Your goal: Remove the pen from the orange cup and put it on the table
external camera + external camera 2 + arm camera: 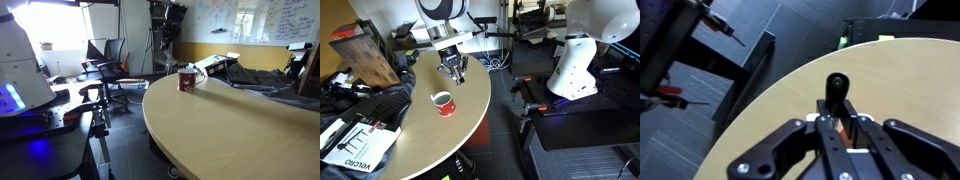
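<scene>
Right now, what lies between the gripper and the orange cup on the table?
Nothing: in an exterior view, only bare tan table top separates the gripper from the orange cup.

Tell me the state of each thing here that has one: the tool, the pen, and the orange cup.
tool: shut on the pen, above the table.
pen: out of the orange cup, gripped between the tool's fingers, over the table top.
orange cup: upright on the table, apart from the tool, no pen showing in it.
</scene>
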### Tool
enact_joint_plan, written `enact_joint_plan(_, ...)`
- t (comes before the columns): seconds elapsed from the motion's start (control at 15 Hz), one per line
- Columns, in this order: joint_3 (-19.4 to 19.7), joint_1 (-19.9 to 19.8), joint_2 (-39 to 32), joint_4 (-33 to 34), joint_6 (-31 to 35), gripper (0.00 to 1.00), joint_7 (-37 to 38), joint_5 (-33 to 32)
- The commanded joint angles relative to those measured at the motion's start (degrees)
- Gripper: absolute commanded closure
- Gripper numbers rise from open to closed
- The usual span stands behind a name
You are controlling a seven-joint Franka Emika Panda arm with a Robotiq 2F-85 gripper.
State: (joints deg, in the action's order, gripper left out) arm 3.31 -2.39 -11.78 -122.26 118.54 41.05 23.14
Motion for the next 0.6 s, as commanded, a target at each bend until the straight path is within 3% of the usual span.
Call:
enact_joint_plan(0.0, 0.66, 0.81, -0.52, 1.09, -11.37, 0.95, 5.5, -1.55)
enact_joint_plan(0.2, 1.14, 1.16, -2.53, 1.0, -14.03, 0.95, 13.68, -0.35)
enact_joint_plan(0.53, 2.24, 1.07, -7.35, 1.57, -6.53, 0.95, 22.82, 3.08)
